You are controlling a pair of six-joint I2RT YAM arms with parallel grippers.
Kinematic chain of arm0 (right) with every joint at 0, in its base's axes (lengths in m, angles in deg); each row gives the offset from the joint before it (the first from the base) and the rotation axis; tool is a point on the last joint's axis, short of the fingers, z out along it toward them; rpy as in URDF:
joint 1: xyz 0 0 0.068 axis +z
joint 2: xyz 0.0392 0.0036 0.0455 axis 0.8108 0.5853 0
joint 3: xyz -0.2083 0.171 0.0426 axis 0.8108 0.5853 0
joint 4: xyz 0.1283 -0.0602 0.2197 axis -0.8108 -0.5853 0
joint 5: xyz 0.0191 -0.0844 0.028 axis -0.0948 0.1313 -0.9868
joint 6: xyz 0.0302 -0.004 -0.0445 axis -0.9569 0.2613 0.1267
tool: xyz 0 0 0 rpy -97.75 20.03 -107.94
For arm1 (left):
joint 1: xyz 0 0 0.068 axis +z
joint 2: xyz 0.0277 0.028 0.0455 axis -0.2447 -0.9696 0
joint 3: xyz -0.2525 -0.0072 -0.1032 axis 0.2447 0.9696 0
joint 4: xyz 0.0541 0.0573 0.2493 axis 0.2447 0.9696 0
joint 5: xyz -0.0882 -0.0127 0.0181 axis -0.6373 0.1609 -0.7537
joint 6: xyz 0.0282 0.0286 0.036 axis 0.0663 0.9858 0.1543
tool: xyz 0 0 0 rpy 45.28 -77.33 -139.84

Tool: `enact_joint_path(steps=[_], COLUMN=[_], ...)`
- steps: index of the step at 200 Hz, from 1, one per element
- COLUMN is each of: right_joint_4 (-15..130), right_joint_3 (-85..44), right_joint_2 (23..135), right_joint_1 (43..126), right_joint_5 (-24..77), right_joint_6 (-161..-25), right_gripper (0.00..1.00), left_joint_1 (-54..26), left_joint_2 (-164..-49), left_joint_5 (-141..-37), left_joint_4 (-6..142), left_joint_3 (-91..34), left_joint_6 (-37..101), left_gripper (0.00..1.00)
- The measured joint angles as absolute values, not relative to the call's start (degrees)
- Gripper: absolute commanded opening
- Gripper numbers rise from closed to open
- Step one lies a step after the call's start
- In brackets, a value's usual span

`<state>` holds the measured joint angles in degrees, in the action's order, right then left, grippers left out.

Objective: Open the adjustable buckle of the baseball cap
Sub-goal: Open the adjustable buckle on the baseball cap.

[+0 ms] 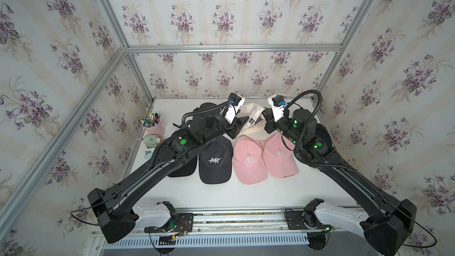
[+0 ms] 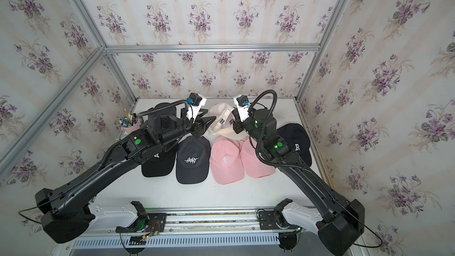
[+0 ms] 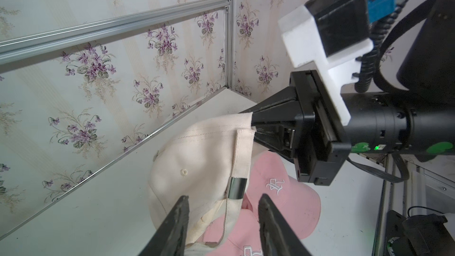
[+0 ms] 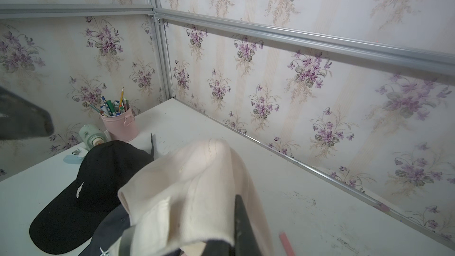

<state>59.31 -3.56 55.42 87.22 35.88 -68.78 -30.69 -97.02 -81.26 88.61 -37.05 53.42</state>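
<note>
Left gripper [image 3: 224, 197] is right up against its own wrist camera, dark fingers [image 3: 179, 220] spread wide and pinching nothing. The silver buckle [image 3: 236, 188] of the cream cap [image 3: 197, 158] sits just off the tips, in line with the gap and touching neither side as far as I can see. The cream strap [image 3: 242, 153] runs through that buckle and its loose tail loops down past it, so it's threaded, but I can't tell whether the clasp itself is flipped open.

Right gripper [image 3: 253, 125] comes in from the other side with its jaws pressed together on the cap's back edge, right where the strap starts. The cap hangs from it over the pink caps [image 1: 248, 161]. In both top views the cream cap is at the back middle of the white table [image 1: 221, 195], between the two grippers.

Around it there's a navy cap [image 1: 215, 161] with HEART on it next to the pink ones, a black cap [image 2: 157, 166] mostly under the left arm, and another dark cap [image 2: 298, 144] with a white R by the right arm. A pink pen pot [image 1: 155, 128] and a small white bottle [image 1: 151, 140] sit at the table's left edge, well apart from the cream cap
</note>
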Motion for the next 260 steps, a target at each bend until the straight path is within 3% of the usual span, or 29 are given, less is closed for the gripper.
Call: enact_joint_path(steps=[44,121,127,170,207,260], right_joint_4=[58.9,58.29,58.26,58.2,58.15,58.02], right_joint_3=[-3.56,-3.56,-3.56,-3.56,-3.56,-3.56], right_joint_2=[55.42,54.66,54.53,54.4,54.4,54.42], right_joint_1=[87.22,87.22,87.22,87.22,87.22,87.22], right_joint_5=[35.94,36.12,36.12,36.29,36.29,36.29], right_joint_6=[-69.24,-69.46,-69.46,-69.46,-69.44,-69.42], right_gripper=[0.0,0.0,0.0,0.0,0.0,0.0], left_joint_1=[-31.35,-32.84,-32.84,-32.86,-32.84,-32.84], left_joint_2=[-102.73,-112.08,-112.15,-113.13,-113.63,-113.24], left_joint_5=[-83.86,-84.47,-84.5,-84.98,-85.13,-85.09], left_joint_4=[90.08,91.34,91.37,91.72,92.17,92.13], left_joint_3=[-44.09,-51.83,-51.74,-51.61,-51.61,-51.61], left_joint_6=[52.76,52.35,52.35,52.15,52.17,52.15], left_gripper=[0.59,0.56,0.52,0.49,0.32,0.26])
